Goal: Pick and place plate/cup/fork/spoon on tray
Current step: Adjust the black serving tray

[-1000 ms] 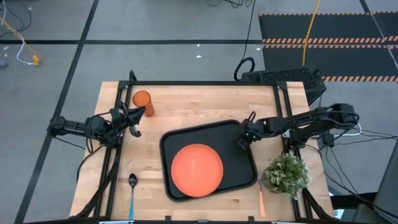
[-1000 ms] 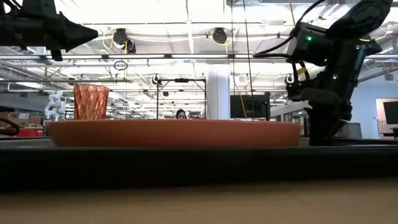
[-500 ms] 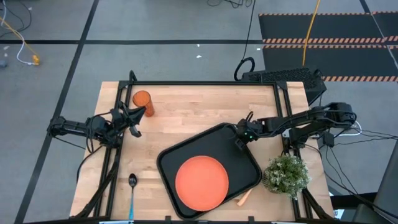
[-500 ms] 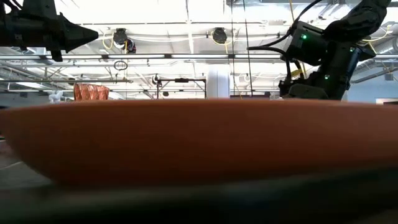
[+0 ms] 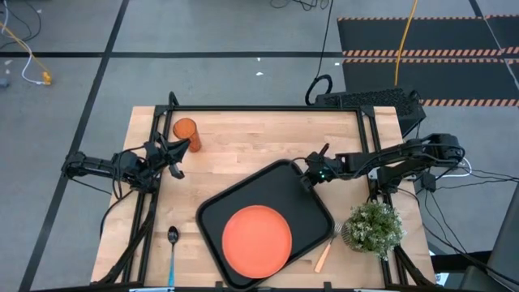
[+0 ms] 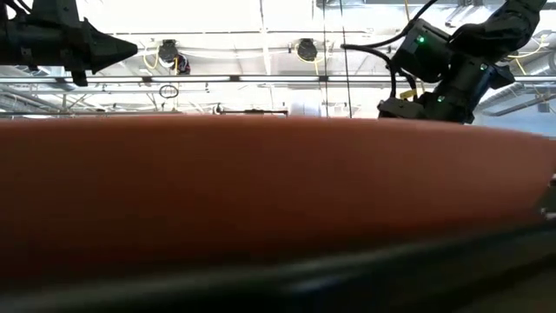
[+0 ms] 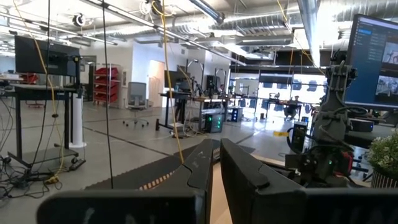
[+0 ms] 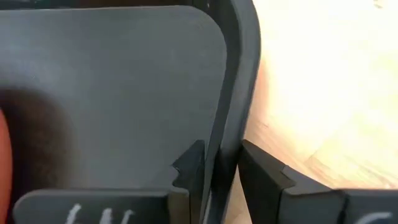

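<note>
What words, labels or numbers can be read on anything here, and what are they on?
No text here can be read.
White marks on the right gripper: cropped, unreadable.
Monitor screen in the room behind: lines of text, too small to read.
The tray, plate, cup, fork and spoon: no lettering visible.

We had two slim, dark arms of jointed segments, black cables looping along them. The right hand (image 5: 306,176), beside the tray (image 5: 235,207), carried a small green light on its wrist housing. The left hand (image 5: 173,154) ended in two flat, black, wedge-shaped fingers (image 7: 249,180) with matte faces.
</note>
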Controlling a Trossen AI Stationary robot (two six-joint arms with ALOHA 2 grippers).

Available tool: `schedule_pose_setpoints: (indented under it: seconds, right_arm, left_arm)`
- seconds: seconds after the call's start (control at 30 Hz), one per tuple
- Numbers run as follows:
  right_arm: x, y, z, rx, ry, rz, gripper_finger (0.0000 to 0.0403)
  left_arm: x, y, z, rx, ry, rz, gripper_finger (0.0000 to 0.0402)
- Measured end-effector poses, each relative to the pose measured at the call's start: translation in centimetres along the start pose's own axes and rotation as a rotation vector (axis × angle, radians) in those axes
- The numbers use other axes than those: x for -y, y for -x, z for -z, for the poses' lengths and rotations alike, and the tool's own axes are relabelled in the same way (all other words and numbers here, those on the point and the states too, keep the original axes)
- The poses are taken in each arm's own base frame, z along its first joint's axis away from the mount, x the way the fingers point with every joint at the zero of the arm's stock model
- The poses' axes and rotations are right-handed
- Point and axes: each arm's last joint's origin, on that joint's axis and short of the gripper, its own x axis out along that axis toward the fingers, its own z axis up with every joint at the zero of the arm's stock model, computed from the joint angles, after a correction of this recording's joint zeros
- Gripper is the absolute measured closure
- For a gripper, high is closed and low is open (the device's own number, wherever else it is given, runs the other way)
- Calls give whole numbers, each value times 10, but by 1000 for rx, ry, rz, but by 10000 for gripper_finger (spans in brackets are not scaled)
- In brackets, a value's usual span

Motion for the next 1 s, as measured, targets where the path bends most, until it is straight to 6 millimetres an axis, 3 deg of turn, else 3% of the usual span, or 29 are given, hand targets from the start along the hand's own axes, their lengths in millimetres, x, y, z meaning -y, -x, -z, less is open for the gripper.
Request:
schedule_pose_setpoints:
  seconds: [0.17,0.4,0.67,1.0]
  right_arm:
    - [7,0,0,9,-169,92,333]
    - [12,1,1,31,-189,177,397]
    - [13,0,2,22,-208,168,382]
    - [9,0,0,13,-113,108,374]
  left_arm:
    - [0,0,0,0,0,0,369]
    - [0,0,0,-1,-1,0,369]
    - [0,0,0,-1,0,0,369]
    - [0,0,0,-1,-1,0,369]
